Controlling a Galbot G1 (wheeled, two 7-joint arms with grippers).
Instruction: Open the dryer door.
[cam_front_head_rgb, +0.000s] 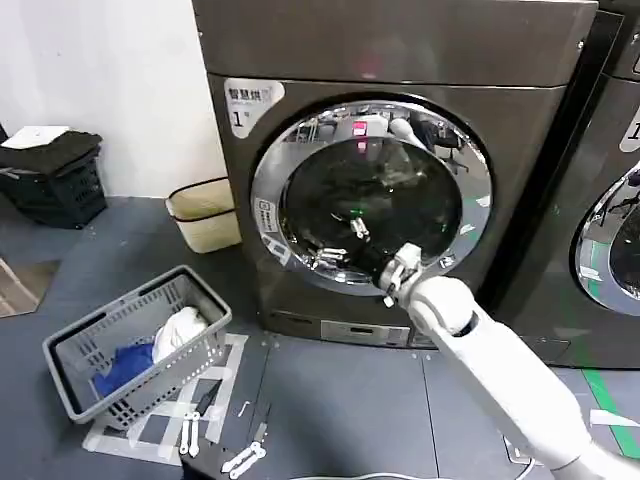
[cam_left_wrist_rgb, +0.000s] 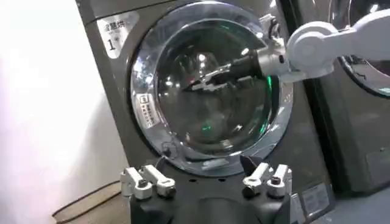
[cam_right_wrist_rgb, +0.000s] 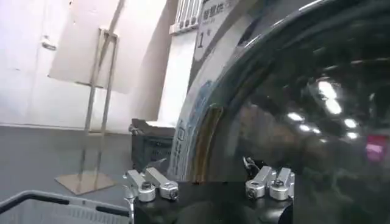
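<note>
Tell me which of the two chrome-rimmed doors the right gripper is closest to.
The dryer door on the machine labelled "1": the right gripper is at its lower rim. The neighbouring door is cut off at the picture's edge.

A laundry room or laundromat, judging by the numbered front-loading dryer (cam_front_head_rgb: 400, 170) beside a second machine (cam_front_head_rgb: 610, 200), a grey laundry basket (cam_front_head_rgb: 140, 345) of clothes on the dark floor (cam_front_head_rgb: 330, 400), and tape marks.

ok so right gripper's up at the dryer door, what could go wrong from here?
1. The right gripper sits over the dark glass of the dryer door, not the chrome rim; closing there would likely catch nothing.
2. The glass is curved and shiny, so the fingers may skid.
3. If the door swings out, the laundry basket on the floor nearby could be struck.
</note>
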